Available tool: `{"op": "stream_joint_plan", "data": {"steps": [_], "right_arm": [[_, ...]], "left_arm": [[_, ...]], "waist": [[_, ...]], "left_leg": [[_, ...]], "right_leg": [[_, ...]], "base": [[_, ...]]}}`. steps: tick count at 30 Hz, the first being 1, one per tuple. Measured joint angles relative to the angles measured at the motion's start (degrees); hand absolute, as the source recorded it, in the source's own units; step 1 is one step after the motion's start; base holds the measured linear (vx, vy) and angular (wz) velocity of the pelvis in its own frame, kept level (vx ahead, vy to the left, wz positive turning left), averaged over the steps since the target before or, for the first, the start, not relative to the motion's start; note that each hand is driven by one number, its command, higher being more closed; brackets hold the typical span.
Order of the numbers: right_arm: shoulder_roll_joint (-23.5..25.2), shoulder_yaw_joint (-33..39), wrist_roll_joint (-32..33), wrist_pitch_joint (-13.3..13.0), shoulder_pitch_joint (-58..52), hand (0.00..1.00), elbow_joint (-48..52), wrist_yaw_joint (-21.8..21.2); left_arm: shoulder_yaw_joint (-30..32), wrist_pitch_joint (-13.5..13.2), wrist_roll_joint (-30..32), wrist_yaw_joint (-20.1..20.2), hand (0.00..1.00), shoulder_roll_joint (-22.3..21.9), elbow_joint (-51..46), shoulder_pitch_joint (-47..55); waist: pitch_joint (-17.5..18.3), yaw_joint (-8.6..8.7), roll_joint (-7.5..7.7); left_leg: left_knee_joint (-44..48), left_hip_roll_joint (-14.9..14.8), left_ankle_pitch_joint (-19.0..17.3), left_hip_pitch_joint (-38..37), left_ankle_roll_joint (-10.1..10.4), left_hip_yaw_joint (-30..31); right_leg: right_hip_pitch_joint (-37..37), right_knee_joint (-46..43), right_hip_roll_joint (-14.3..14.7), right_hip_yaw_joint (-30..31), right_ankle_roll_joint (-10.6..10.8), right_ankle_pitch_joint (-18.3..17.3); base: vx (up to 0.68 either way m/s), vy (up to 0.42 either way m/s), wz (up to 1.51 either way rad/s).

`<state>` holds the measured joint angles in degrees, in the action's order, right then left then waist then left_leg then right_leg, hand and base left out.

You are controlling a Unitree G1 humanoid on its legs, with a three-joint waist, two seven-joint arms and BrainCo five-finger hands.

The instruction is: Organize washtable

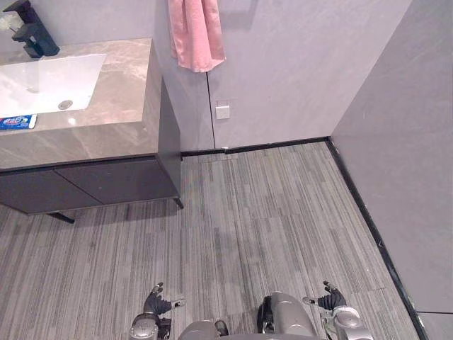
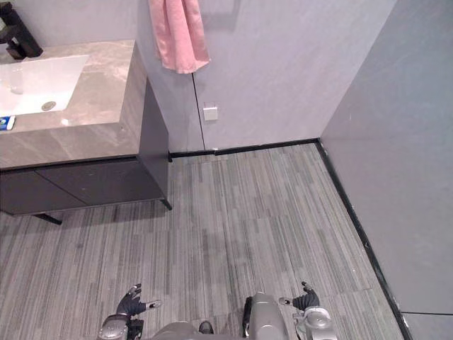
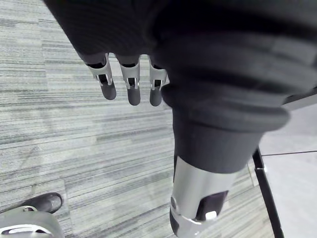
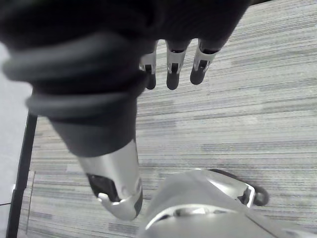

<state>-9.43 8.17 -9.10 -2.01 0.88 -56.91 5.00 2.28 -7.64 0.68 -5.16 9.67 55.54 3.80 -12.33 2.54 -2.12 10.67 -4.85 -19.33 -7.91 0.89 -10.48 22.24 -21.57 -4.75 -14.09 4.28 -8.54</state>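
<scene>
The stone-topped bench (image 1: 124, 85) is seen at the far left against the wall, with a dark cabinet (image 1: 106, 180) beneath it. A white sink (image 1: 42, 81) is set into the bench, and a black tap (image 1: 32, 32) stands behind the sink. A blue packet (image 1: 15, 122) lies on the bench just in front of the sink. A pink towel (image 1: 195, 32) is hung on the wall beside the bench.

The left hand (image 1: 157, 306) and the right hand (image 1: 330, 300) are held low over the striped floor (image 1: 269, 212), well apart from the bench. The fingers (image 3: 132, 89) of the left and the fingers (image 4: 172, 74) of the right are held straight and loose, and nothing is gripped.
</scene>
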Motion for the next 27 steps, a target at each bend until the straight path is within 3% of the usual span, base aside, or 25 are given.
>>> {"op": "stream_joint_plan", "data": {"steps": [1, 2, 3, 4, 6, 7, 8, 9, 10, 12, 14, 16, 18, 19, 20, 22, 24, 26, 27], "right_arm": [[-0.08, -0.02, -0.01, 0.03, -0.32, 0.00, -0.01, -0.01], [-0.12, 0.00, -0.01, 0.04, -0.59, 0.00, -0.03, 0.00], [-0.20, 0.13, 0.00, 0.05, -0.99, 0.00, -0.03, 0.00], [-0.25, 0.26, -0.01, 0.05, -0.78, 0.00, 0.00, 0.00], [-0.31, 0.29, 0.00, -0.18, -0.10, 0.00, 0.96, -0.02], [-0.42, 0.28, 0.01, -0.25, -0.18, 0.00, 1.09, -0.03], [-0.88, 0.24, 0.08, -0.25, -0.38, 0.00, 0.92, -0.01], [-1.18, 0.24, 0.19, -0.31, -0.70, 0.00, 0.93, 0.05], [-1.28, 0.25, 0.40, -0.38, -0.83, 0.00, 0.96, 0.12], [-1.21, 0.38, 1.13, -0.53, -0.73, 0.00, 1.83, 0.41], [-1.04, 0.54, 2.16, -0.59, -0.28, 0.00, 1.67, 0.61], [-0.19, 1.57, 2.79, -0.85, -0.17, 0.00, 1.65, 0.99], [0.02, 2.79, 3.05, -0.86, -0.70, 0.00, 1.60, 1.17], [-0.51, 2.78, 3.06, -0.89, -1.14, 0.00, 1.59, 1.26], [-0.37, 2.57, 3.02, -0.86, -1.22, 0.00, 1.48, 1.30], [0.69, 2.48, 2.99, -1.12, -0.77, 0.00, 1.51, 1.26], [0.51, 2.64, 2.94, -1.13, -0.02, 0.00, 1.50, 1.30], [0.65, 2.59, 2.83, -1.21, -0.06, 0.00, 1.51, 1.25], [0.81, 2.33, 2.72, -1.19, -0.20, 0.00, 1.49, 1.20]], "left_arm": [[0.00, -0.02, 0.02, -0.04, 0.00, 0.10, 0.02, -0.32], [-0.02, -0.03, 0.04, -0.06, 0.00, 0.09, 0.06, -0.30], [-0.02, -0.15, 0.06, -0.04, 0.00, -0.21, 0.11, -0.78], [-0.03, -0.16, 0.05, -0.02, 0.00, -0.45, 0.13, -0.99], [0.44, -0.13, 0.03, -0.01, 0.00, -1.42, 0.16, -1.09], [0.67, -0.13, 0.03, -0.04, 0.00, -1.90, 0.17, -1.09], [0.59, -0.15, 0.04, 0.05, 0.00, -2.96, 0.17, -1.00], [0.60, -0.14, 0.02, 0.09, 0.00, -3.72, 0.16, -0.88], [0.61, -0.13, 0.01, 0.10, 0.00, -4.11, 0.12, -0.84], [0.62, -0.15, 0.00, 0.11, 0.00, -4.86, -0.99, -0.89], [0.65, -0.13, 0.00, 0.09, 0.00, -4.83, -1.32, -1.24], [0.70, -0.14, -0.24, 0.04, 0.00, -4.77, -1.79, -1.85], [0.51, -0.17, -0.24, 0.06, 0.00, -4.90, -2.00, -2.32], [0.44, -0.20, -0.24, 0.05, 0.00, -4.95, -1.99, -1.65], [0.56, -0.17, -0.22, -0.08, 0.00, -4.71, -1.94, -0.83], [0.72, -0.13, -0.25, -0.20, 0.00, -2.94, -1.94, -1.31], [0.87, -0.07, -0.59, -0.16, 0.00, -2.79, -1.91, -0.92], [0.99, -0.04, -0.67, -0.14, 0.00, -2.54, -1.94, -0.29], [1.00, -0.05, -0.90, -0.17, 0.00, -2.28, -2.00, 0.06]], "waist": [[0.25, 0.13, 0.92], [0.28, 0.37, 1.03], [0.44, 0.75, 1.13], [0.40, 0.78, 0.74], [0.54, 0.52, -0.27], [0.51, 0.34, -0.44], [0.38, -0.04, -0.98], [0.29, -0.16, -1.10], [0.24, -0.26, -1.09], [-0.09, -0.72, -0.49], [-0.17, -1.59, -0.41], [-0.77, -2.86, 0.59], [-1.08, -3.30, 1.25], [-0.41, -3.38, -0.44], [0.09, -3.49, -1.03], [0.36, -3.50, 1.76], [0.24, -4.03, 2.03], [0.46, -4.36, 2.44], [0.80, -4.47, 2.93]], "left_leg": [[-1.15, -0.39, -0.31, -1.32, 1.48, 0.81], [-1.33, -0.88, -0.63, -2.13, 2.32, 1.47], [-0.32, -2.31, -0.36, -2.88, 3.62, 2.88], [0.77, -3.13, 0.26, -2.46, 4.71, 3.27], [11.98, -4.99, 4.30, 1.79, 9.72, 4.67], [17.03, -5.38, 6.24, 3.73, 10.29, 5.29], [28.47, -7.12, 7.52, 7.75, 10.93, 5.77], [37.77, -8.57, 7.20, 10.17, 10.40, 4.78], [40.95, -9.22, 6.72, 11.64, 9.56, 3.74], [47.08, -9.85, 4.18, 18.21, 5.20, 0.88], [43.58, -9.01, 2.98, 23.79, 3.22, -0.54], [33.12, -5.92, 2.78, 27.38, 2.83, -1.40], [17.28, -2.16, 5.97, 28.60, 3.97, 0.30], [6.70, -1.03, 12.71, 28.29, 4.03, 3.09], [6.29, -0.60, 19.48, 27.46, 1.18, 3.81], [10.01, 2.35, 14.54, 28.54, -1.58, 2.39], [13.48, 2.51, 10.75, 27.94, -2.73, 1.40], [13.90, 3.14, 7.69, 24.16, -3.47, 0.01], [13.07, 3.92, 5.66, 21.31, -3.97, -0.62]], "right_leg": [[-0.05, 4.99, 0.31, 0.73, -0.10, 4.48], [-0.10, 4.43, 0.38, 1.01, -0.66, 7.57], [0.22, 1.53, 0.91, 0.79, -5.30, 9.04], [0.49, 0.15, 1.13, 0.04, -5.68, 7.83], [-1.32, -0.37, 2.85, -0.51, -7.66, 4.07], [-2.93, 0.78, 3.25, -0.52, -7.86, 3.58], [-7.82, 4.68, 4.38, -0.57, -7.93, 3.40], [-13.01, 8.31, 5.23, -0.55, -7.95, 3.39], [-15.39, 9.84, 5.61, -0.34, -8.08, 3.31], [-22.25, 14.15, 5.69, 0.51, -8.06, 1.89], [-24.88, 15.74, 5.29, 1.20, -7.94, 1.46], [-27.09, 16.23, 3.01, 1.88, -5.91, 0.24], [-29.81, 17.06, 0.93, 1.68, -3.66, -1.46], [-31.05, 17.50, 1.28, 1.93, -1.92, -2.92], [-32.05, 17.49, 1.26, 2.94, -0.72, -4.08], [-31.78, 16.04, -2.31, 4.34, 0.11, -4.67], [-30.65, 10.43, -3.54, 6.82, 0.25, -4.75], [-26.86, -1.98, -5.20, 9.95, 1.39, -4.44], [-22.67, -13.47, -6.61, 11.88, 5.19, -2.29]], "base": [[0.46, -0.193, 0.38], [0.52, -0.237, 0.50], [0.44, -0.218, 0.38], [0.57, -0.287, 0.25], [0.62, -0.315, -0.04], [0.66, -0.297, -0.05], [0.43, -0.167, 0.00], [0.61, -0.214, 0.01], [0.45, -0.101, -0.03], [0.43, -0.044, -0.01], [0.34, 0.060, -0.20], [0.34, 0.132, -0.20], [0.37, 0.206, 0.04], [0.40, 0.262, -0.19], [0.51, 0.310, -0.17], [0.44, 0.221, -0.06], [0.43, 0.223, -0.23], [0.44, 0.234, -0.30], [0.35, 0.164, -0.18]]}}
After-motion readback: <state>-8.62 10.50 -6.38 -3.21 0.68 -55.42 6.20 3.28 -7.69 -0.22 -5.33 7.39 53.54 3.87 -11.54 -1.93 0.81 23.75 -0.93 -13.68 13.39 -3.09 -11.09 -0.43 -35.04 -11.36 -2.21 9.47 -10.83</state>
